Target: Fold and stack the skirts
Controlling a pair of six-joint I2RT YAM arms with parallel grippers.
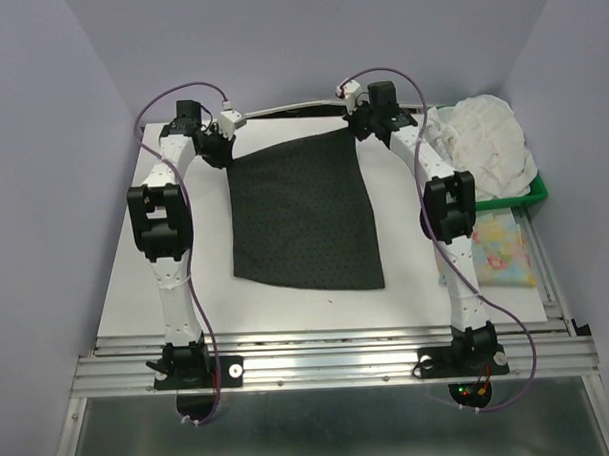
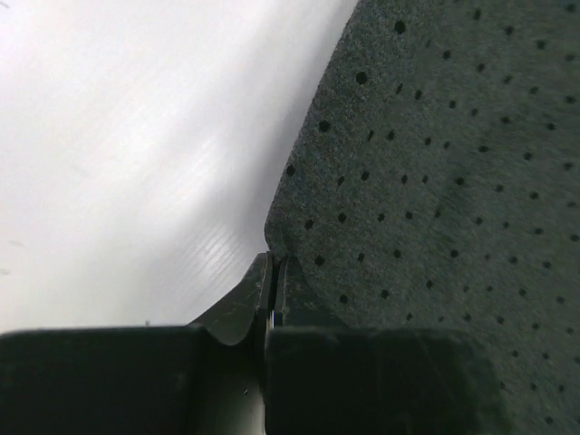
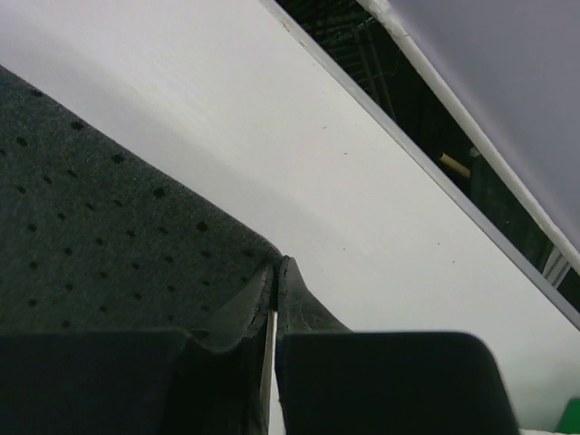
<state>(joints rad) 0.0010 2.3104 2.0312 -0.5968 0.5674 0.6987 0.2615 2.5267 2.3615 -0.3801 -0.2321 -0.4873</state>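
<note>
Two white-linked arms [image 1: 174,303] with black joints, looping purple cables [image 1: 193,87] and matte black fingers [image 2: 240,313]

Charcoal skirt [image 1: 304,213]: dark grey, evenly speckled with small black dots. Crinkly skirt [image 1: 492,141]: plain white. Third skirt [image 1: 504,253]: pastel yellow with pink and blue floral print. Tray [image 1: 536,192]: green. Table [image 1: 127,294]: white. Walls [image 1: 42,147]: pale lavender.

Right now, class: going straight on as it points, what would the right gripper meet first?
The right gripper, shut on a corner of the dotted charcoal skirt, would probably meet bare tabletop.
</note>
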